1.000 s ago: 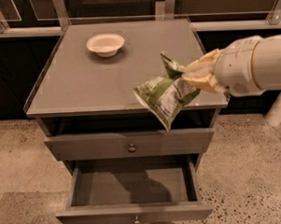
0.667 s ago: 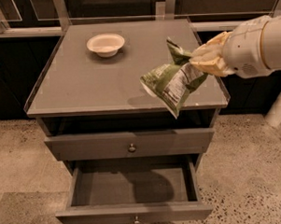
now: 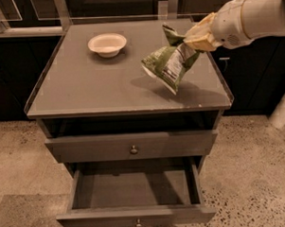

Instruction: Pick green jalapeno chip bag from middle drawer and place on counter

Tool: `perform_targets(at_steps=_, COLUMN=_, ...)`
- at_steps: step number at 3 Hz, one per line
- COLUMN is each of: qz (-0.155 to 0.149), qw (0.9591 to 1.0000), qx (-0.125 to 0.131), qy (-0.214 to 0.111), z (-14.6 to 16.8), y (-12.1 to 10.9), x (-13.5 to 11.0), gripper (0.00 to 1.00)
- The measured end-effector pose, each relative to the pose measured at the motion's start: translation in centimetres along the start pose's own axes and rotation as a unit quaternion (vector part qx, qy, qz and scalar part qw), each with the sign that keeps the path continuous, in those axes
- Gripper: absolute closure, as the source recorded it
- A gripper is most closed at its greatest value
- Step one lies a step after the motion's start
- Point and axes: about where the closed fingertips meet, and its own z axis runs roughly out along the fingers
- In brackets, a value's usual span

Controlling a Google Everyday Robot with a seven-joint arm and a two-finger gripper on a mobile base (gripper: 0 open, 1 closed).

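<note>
The green jalapeno chip bag (image 3: 169,61) hangs tilted in the air above the right half of the counter (image 3: 84,85), casting a shadow on it. My gripper (image 3: 195,36) comes in from the upper right and is shut on the bag's top end. The middle drawer (image 3: 134,191) stands pulled out below, its inside showing no contents, its knob at the bottom edge of the view. The knobbed drawer above it (image 3: 132,146) is closed.
A cream round bowl (image 3: 107,43) sits at the back left of the counter. Dark cabinets line the wall behind. A white post (image 3: 282,111) stands on the speckled floor at the right.
My gripper has carried the bag up and farther back over the counter, away from its front right edge. The bowl and drawers have not moved.
</note>
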Motion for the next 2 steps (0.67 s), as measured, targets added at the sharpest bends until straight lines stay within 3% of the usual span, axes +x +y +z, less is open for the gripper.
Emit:
perform_targets(at_steps=1, qz=0.01, qw=1.0, qx=0.0, qy=0.0, z=2.42, y=-2.22, x=1.6, gripper=1.0)
perform_targets(at_steps=2, qz=0.011, qw=0.9999, qx=0.001, qy=-0.001, z=2.65, y=-2.51, x=1.69, gripper=0.81)
